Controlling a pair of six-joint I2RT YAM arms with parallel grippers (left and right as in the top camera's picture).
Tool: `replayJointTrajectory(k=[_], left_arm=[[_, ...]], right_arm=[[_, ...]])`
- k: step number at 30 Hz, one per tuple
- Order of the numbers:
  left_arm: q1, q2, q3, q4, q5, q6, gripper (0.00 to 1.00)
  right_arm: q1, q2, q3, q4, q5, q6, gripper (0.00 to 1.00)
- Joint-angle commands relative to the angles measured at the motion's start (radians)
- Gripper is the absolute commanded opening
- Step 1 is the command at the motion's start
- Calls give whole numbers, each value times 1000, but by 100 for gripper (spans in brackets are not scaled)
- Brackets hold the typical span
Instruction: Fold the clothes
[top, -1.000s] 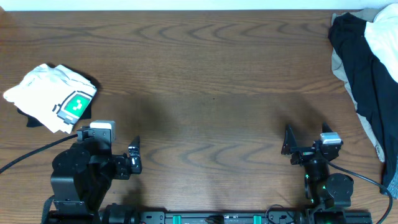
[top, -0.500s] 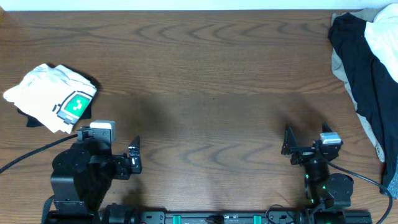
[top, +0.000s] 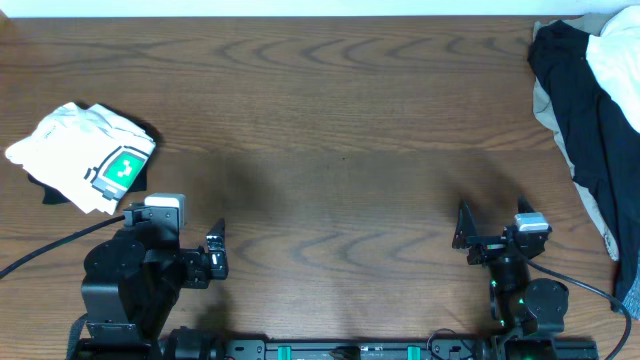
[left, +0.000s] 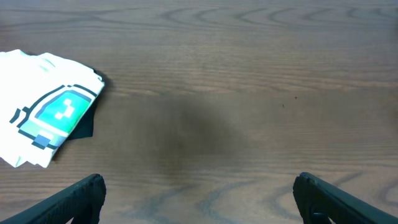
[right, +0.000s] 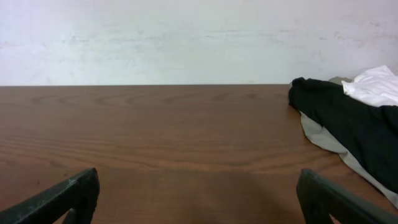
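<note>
Nothing has moved in the last second. From above, the white shirt (top: 85, 155) lies folded at the bench's (top: 340, 120) left edge, near the left hand (top: 190, 245) and just beyond it, well apart from the right hand (top: 492, 225). A heap of dark and pale cloth (top: 590, 120) fills the right edge. The left wrist view shows the shirt (left: 46, 115) ahead and left of the left hand's parted fingers (left: 84, 196). The right wrist view shows that hand's fingers (right: 71, 193) apart too, with the heap (right: 348, 124) to the right.
</note>
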Motion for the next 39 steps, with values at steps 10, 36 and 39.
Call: replayJointTrajectory(k=[10,36,39], left_arm=[[-4,-5,-3,-2,7,13,98],[-4,-484,-545,294,-54,17,98],[-4,-506,-628,420,-55,17,98]], right_arm=[[-4,-6,-2,-4,-3,-16,99],[-4,-6,-2,-4,-3,-16,99],[-4,-6,-2,-4,-4,-16,99]])
